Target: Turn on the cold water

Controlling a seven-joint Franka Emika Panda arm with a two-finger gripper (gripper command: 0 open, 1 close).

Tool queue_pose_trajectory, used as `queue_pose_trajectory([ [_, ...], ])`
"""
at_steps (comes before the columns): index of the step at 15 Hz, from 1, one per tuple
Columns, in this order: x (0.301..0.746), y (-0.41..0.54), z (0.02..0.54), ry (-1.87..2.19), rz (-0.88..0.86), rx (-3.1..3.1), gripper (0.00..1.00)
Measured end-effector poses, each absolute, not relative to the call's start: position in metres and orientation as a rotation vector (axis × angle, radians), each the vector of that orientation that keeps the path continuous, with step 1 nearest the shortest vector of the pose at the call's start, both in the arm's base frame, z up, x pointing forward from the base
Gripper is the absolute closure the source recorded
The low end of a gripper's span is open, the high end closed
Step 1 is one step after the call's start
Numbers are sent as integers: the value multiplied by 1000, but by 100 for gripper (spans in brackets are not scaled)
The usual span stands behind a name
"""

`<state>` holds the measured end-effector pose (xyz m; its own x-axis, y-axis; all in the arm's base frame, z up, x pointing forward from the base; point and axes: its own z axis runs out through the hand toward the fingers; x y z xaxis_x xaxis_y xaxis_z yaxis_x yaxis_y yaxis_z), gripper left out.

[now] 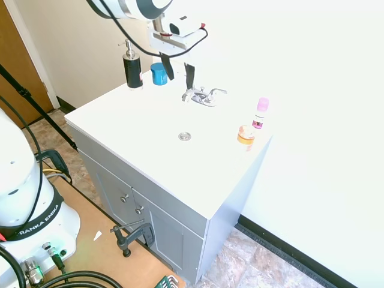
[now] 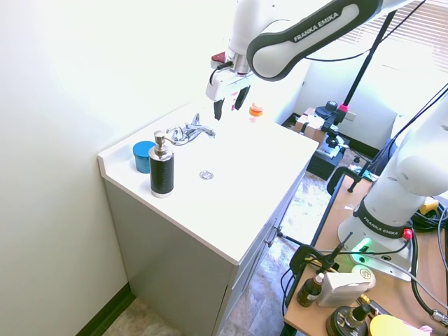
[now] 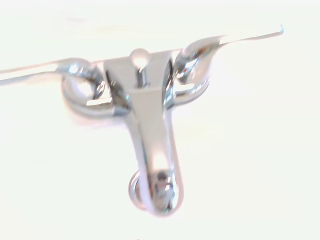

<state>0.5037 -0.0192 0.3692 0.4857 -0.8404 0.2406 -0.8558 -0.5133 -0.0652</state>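
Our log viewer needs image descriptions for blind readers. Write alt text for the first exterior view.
A white robot arm's open end effector hangs just above a chrome faucet at the back of a white vanity top. A black soap pump and a blue jar stand behind it, with two small containers farther along.

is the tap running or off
Off. No water shows at the spout of the faucet, nor around the drain. The open pincer hangs just above the faucet, touching neither lever.

Open fingers (image 2: 222,106) above chrome faucet (image 2: 190,131)
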Motion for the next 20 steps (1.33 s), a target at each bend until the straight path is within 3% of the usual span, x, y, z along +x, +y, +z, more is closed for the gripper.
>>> queue_pose_trajectory([
  [9, 578, -54, 353, -1586, 514, 2503, 0],
  [20, 627, -96, 310, -1644, 479, 2426, 0],
])
